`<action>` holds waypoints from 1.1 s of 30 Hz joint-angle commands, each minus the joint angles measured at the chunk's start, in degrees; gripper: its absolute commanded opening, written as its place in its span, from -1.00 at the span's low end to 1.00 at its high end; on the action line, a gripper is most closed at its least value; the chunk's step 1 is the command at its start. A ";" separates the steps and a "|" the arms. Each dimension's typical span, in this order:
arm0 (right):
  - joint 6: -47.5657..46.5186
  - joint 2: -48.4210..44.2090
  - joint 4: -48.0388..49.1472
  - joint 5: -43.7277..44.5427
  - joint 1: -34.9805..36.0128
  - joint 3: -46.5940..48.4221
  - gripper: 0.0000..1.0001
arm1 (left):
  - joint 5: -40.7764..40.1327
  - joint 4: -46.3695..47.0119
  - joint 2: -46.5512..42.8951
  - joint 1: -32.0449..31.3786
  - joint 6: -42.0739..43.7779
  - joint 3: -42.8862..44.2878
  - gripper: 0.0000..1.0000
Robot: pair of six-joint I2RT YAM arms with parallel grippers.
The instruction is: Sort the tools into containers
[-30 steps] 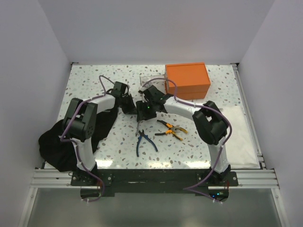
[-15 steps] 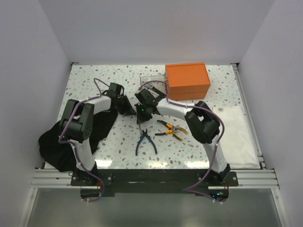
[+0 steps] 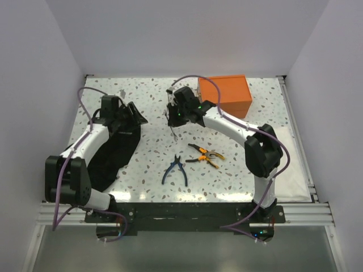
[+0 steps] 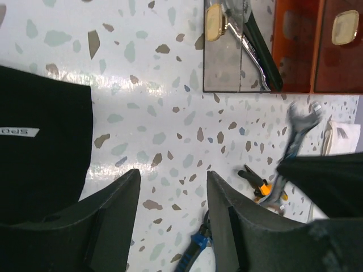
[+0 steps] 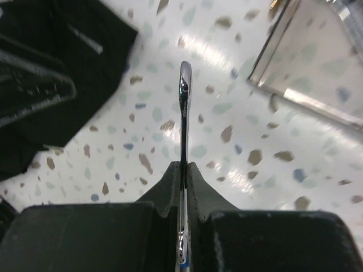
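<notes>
My right gripper [image 3: 172, 117] [image 5: 183, 168] is shut on a thin silver spanner [image 5: 185, 107] [image 3: 174, 132], which hangs above the speckled table just in front of the clear box [image 5: 317, 56]. In the left wrist view that spanner [image 4: 298, 133] shows at the right. My left gripper [image 3: 136, 117] [image 4: 170, 190] stands open and empty at the edge of the black bag [image 3: 116, 153] [image 4: 39, 153]. The clear box [image 4: 238, 51] holds a black-handled wrench [image 4: 262, 54]. Blue-handled pliers [image 3: 174, 170] [image 4: 195, 246] and orange-and-black pliers [image 3: 205, 154] [image 4: 258, 184] lie on the table. The orange box [image 3: 224, 94] stands at the back.
A flat white sheet [image 3: 289, 161] lies at the right edge of the table. The black bag spreads over the left side down to the near edge. The orange box [image 4: 317, 45] stands right beside the clear box.
The right gripper shut on the spanner and carried it up and back toward the clear box. The left gripper opened and drew away to the left, over the bag.
</notes>
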 commanded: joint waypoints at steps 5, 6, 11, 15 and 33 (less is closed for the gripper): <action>-8.95 3.82 2.63 6.09 -8.14 12.11 -1.00 | 11.06 8.46 -3.46 2.00 9.24 -1.32 0.09; -10.96 5.92 2.72 7.13 -8.75 14.39 -1.00 | 11.96 9.78 -3.37 2.00 9.42 -1.84 0.09; -13.70 10.42 3.59 7.85 -10.07 18.71 -1.00 | 14.08 12.16 -1.45 1.83 10.48 -2.03 0.06; -15.98 12.36 5.00 6.53 -10.25 19.95 -1.00 | 14.70 12.69 2.42 1.57 10.21 0.86 0.00; -26.54 2.52 7.26 9.07 -11.82 19.60 -0.10 | 13.04 11.73 23.42 -6.43 10.74 18.52 -0.48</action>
